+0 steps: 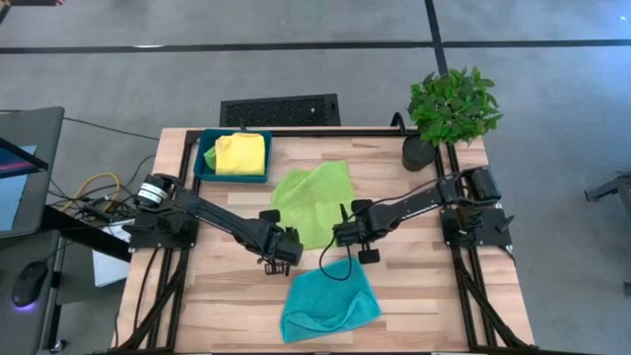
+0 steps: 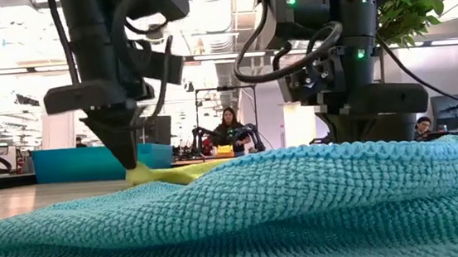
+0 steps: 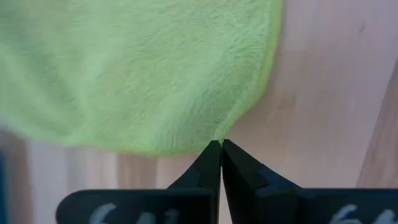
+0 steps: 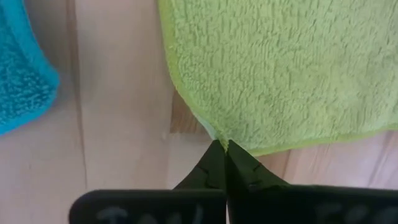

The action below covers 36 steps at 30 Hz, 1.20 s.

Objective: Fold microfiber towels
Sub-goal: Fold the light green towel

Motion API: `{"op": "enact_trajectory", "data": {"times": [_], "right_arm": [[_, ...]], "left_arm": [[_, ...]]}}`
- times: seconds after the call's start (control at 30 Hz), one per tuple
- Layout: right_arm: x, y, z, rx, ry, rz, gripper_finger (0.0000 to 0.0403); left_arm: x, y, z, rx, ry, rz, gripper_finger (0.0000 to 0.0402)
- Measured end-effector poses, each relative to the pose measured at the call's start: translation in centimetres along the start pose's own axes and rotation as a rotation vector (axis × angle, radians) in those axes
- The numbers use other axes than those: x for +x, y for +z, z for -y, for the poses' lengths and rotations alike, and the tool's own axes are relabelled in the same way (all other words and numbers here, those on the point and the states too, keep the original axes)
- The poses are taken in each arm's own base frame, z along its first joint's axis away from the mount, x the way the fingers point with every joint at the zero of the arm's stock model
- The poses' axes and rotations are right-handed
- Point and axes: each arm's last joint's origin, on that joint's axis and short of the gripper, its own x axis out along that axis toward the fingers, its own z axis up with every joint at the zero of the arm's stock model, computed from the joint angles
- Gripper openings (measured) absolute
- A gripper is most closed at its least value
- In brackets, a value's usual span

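Teal towel (image 1: 328, 301) sits crumpled nearest the front edge of the worktop (image 1: 414, 296), untouched, clear of both arms.

Just behind it, both claws are down on the near edge of the lime green towel (image 1: 314, 202). Left claw (image 1: 284, 254) is pinched closed on the towel's near-left corner; its wrist view shows the tips (image 3: 219, 149) meeting right at the hem. Right claw (image 1: 342, 235) is closed on the near-right corner, tips (image 4: 222, 149) biting the hem where two edges meet.

So I see each arm holding its own near corner, and the cloth spreads away from both claws toward the back of the worktop. It lies on a diagonal, long axis running from near-left to far-right. My read: the fold has to carry the near edge up and over toward the far edge, both arms together.

Further back-left, the yellow towel (image 1: 240, 154) lies folded in the dark-teal tray (image 1: 205, 170). Plant (image 1: 452, 106) at the far-right corner, out of the way.
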Motion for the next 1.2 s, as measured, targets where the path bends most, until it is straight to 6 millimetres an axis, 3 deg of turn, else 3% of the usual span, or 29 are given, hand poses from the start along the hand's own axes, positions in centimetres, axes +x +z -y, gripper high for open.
{"op": "enact_trajectory", "data": {"times": [0.13, 0.33, 0.77, 0.93, 1.2], "right_arm": [[-0.4, -0.3, -0.5, 0.025, -0.001, -0.025, 0.0012], [-2.8, 0.2, -1.1, 0.039, -0.070, 0.036, 0.0005], [-8.3, -0.9, 1.4, 0.207, -0.280, 0.218, 0.0005], [-8.3, -0.9, 3.2, 0.278, -0.317, 0.225, 0.0009], [-5.8, -0.4, 7.2, 0.348, -0.404, 0.153, 0.0008]], "left_arm": [[-1.8, -0.5, 0.4, -0.035, 0.054, 0.015, 0.0000], [-3.9, -1.0, 0.4, -0.105, 0.045, 0.081, 0.0000], [-4.0, -0.8, -1.2, -0.240, 0.256, 0.165, 0.0000], [-3.6, -0.8, -3.1, -0.322, 0.353, 0.134, 0.0000], [-2.5, -0.6, -6.4, -0.466, 0.434, 0.074, 0.0000]]}}
